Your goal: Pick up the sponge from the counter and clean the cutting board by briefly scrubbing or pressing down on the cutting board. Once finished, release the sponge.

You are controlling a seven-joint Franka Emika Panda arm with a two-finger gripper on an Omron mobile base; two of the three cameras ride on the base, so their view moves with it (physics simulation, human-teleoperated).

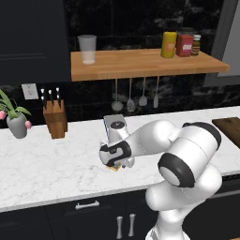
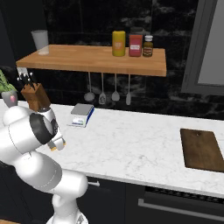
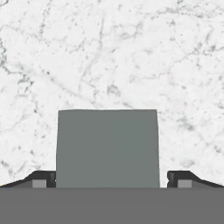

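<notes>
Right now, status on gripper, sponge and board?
Gripper open, low over counter, fingertips straddling sponge. Sponge not yet gripped. Cutting board far to the right, bare. Nothing in between.

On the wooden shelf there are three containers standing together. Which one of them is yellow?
The yellow container is the one at the left end of the group, nearest the glass. The red container stands in the middle and the small dark jar at the right.
</notes>
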